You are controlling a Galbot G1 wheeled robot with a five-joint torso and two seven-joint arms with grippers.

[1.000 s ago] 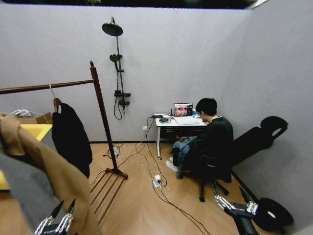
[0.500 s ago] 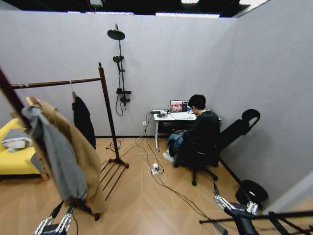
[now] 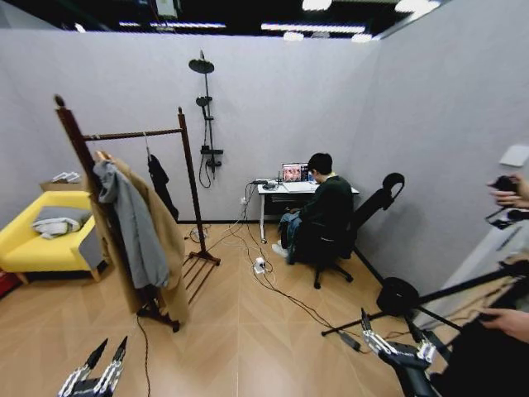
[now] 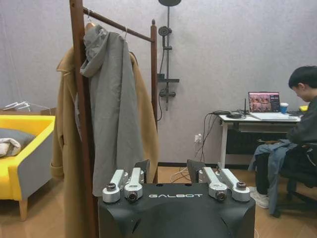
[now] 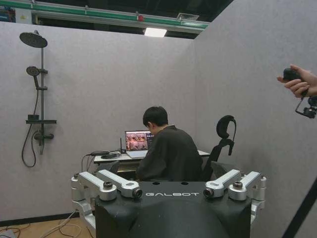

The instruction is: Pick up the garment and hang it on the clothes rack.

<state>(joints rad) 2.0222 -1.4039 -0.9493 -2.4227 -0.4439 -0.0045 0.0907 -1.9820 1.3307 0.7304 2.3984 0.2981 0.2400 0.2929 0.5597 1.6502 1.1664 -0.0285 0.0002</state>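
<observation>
Evidently the garment [image 3: 160, 184] hung on the clothes rack [image 3: 188, 169] at ten o'clock already; left gripper [image 3: 93, 374] and right gripper [image 3: 395, 346] (both parted, empty) needed only clearance.

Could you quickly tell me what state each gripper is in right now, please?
Left gripper: open, holding nothing, low at the robot's left.
Right gripper: open, holding nothing, low at the robot's right.

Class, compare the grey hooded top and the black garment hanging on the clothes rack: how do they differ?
The grey hooded top hangs at the near end of the rack; the black garment hangs toward the far post. The grey top lies against a tan coat; the black garment hangs apart from both. The grey top looks longer in the head view. Both hang limp from the same bar.
</observation>
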